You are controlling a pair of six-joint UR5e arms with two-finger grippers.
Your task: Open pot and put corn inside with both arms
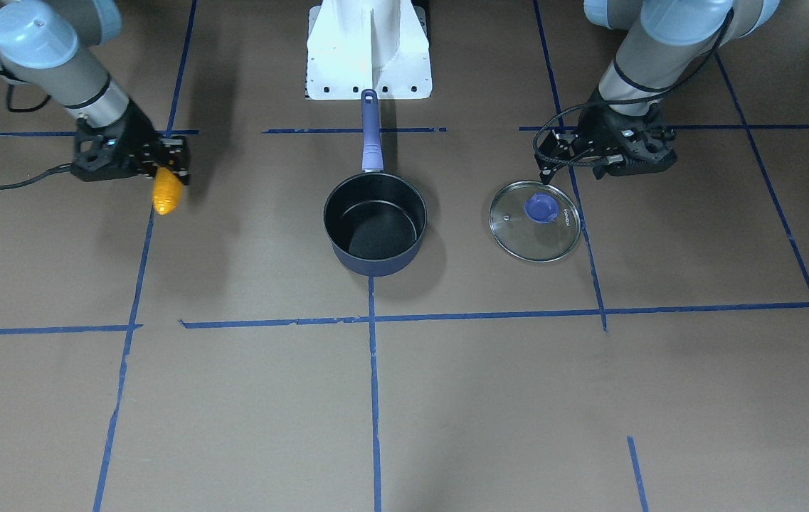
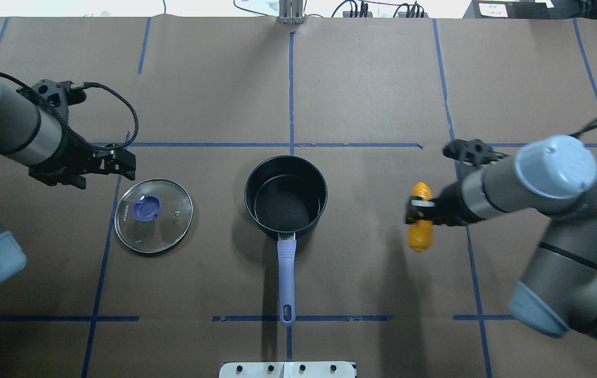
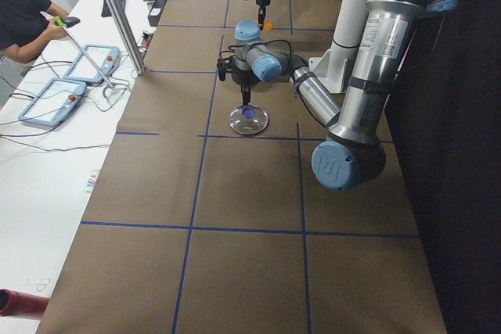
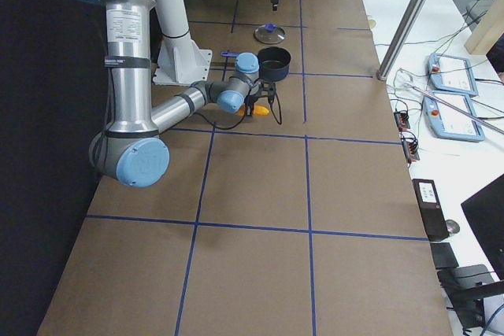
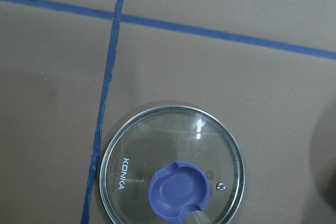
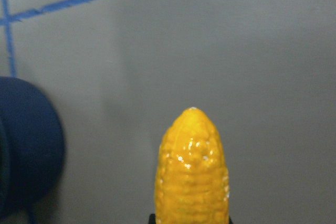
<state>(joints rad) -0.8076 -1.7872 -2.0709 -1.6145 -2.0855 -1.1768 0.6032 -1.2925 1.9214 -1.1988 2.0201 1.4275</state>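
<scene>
Lid (image 2: 153,215) off pot (image 2: 285,195), lying on surface (image 2: 361,79). My right claw (image 2: 420,210) grips corn (image 2: 420,237), not yet in pot. Left claw (image 2: 122,163): open, empty.

One pot (image 2: 285,197), one glass lid (image 2: 153,215), one corn (image 2: 420,226), two arms: left arm (image 2: 12,131), right arm (image 2: 492,194).
</scene>
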